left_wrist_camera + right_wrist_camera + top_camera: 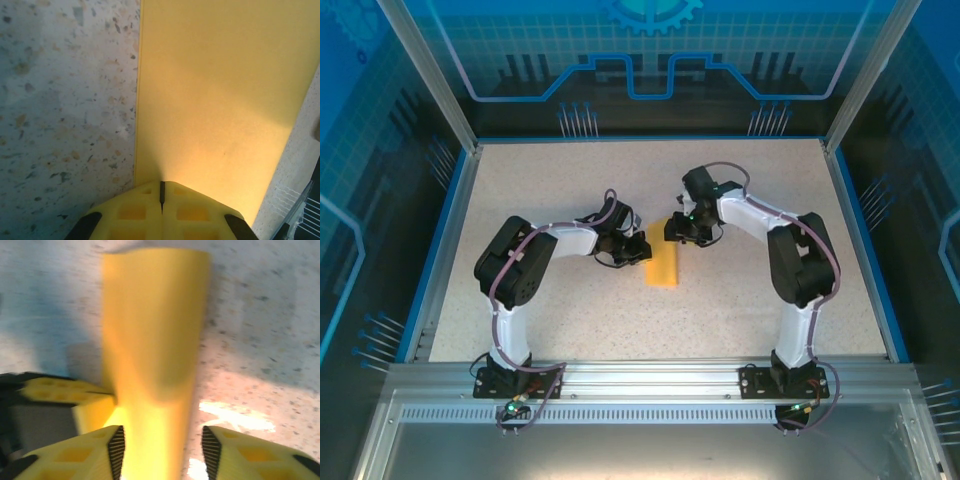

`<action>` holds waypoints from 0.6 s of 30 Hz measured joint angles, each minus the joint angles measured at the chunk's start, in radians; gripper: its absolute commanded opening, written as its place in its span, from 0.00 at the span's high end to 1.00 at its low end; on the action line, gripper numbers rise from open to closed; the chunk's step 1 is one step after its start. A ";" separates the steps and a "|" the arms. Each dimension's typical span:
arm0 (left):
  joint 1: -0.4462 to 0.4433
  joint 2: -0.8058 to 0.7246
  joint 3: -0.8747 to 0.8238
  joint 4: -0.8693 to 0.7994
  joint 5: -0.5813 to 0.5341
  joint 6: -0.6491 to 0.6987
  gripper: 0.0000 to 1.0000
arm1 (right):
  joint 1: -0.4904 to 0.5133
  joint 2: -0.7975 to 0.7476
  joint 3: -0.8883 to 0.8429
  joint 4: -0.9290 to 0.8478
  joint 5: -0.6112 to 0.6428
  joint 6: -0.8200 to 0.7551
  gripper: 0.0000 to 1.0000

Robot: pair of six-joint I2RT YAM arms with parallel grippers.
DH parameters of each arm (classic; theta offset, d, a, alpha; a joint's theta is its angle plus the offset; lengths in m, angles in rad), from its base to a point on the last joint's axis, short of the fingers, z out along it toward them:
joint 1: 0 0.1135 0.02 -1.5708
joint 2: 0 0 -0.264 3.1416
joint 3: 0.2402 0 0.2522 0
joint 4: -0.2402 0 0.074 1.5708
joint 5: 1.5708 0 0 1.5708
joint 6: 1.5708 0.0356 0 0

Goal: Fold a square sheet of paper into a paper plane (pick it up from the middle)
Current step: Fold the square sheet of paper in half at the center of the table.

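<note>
Creasing looks like your step: left end effector (161, 186) closed at the edge of the paper (215, 100), right end effector (162, 442) apart astride it, so next press the fold flat.

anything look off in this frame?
Nothing torn or spilled. The paper is a narrow folded strip, slightly tilted in the top view. The left tool is shut at its near edge. The strip runs between the fingers of the right tool and looks bowed there rather than flat, though that view is blurred.
</note>
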 measured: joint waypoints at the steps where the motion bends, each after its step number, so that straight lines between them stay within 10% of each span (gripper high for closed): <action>1: 0.000 0.000 0.001 -0.002 0.000 0.000 1.00 | 0.003 -0.007 -0.002 0.017 -0.023 -0.009 0.63; 18: 0.000 0.006 0.013 -0.020 0.000 0.000 1.00 | -0.035 0.122 -0.077 0.136 -0.180 -0.034 0.77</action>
